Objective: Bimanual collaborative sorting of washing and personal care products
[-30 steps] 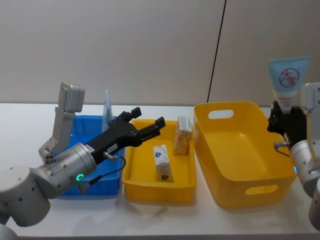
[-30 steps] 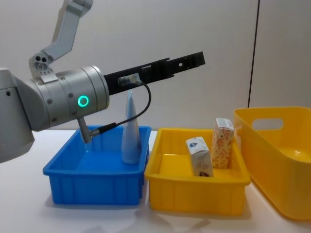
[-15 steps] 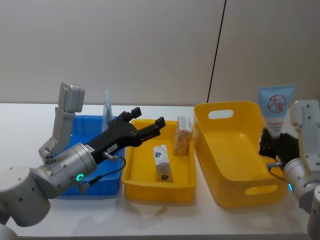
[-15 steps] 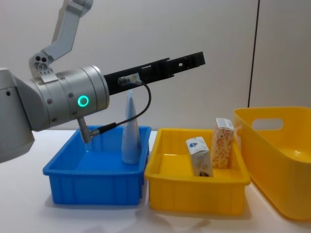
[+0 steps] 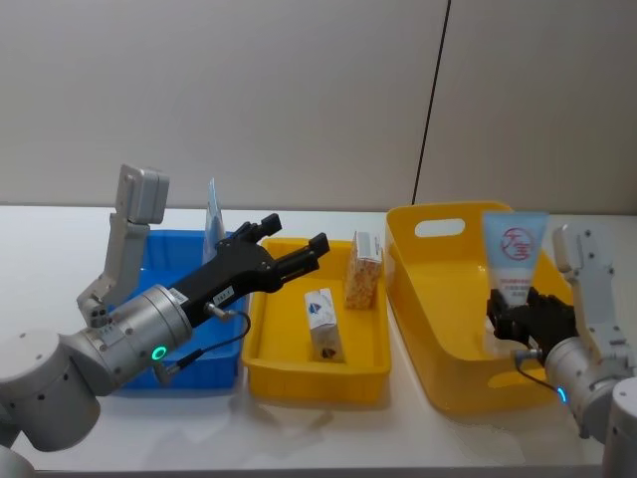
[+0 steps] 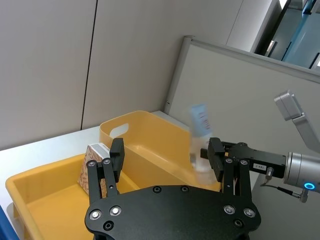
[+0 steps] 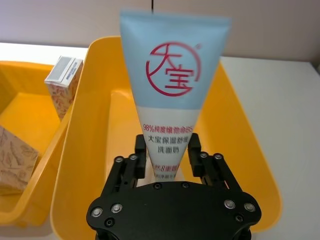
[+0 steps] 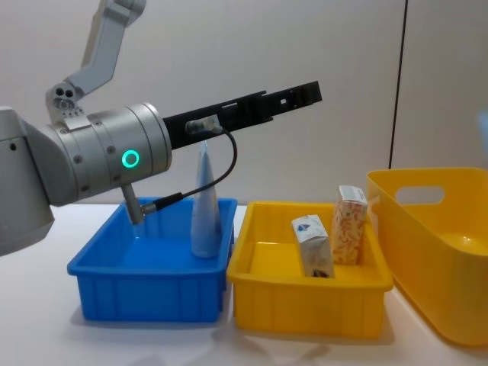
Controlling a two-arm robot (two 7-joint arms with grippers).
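One tube (image 5: 515, 261) being let go by right gripper (image 5: 518, 313), seemingly over bin (image 5: 445, 329) | left gripper (image 5: 294, 232) spread

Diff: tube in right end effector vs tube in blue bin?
The red-logo tube is being let go by the right end effector over the large yellow bin; the plain tube stands ungripped in the blue bin. The red-logo tube bears red print; the plain tube shows none. Both pale blue, upright.

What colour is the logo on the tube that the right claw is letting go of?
Red, on the pale blue tube; the right wrist view shows it best.
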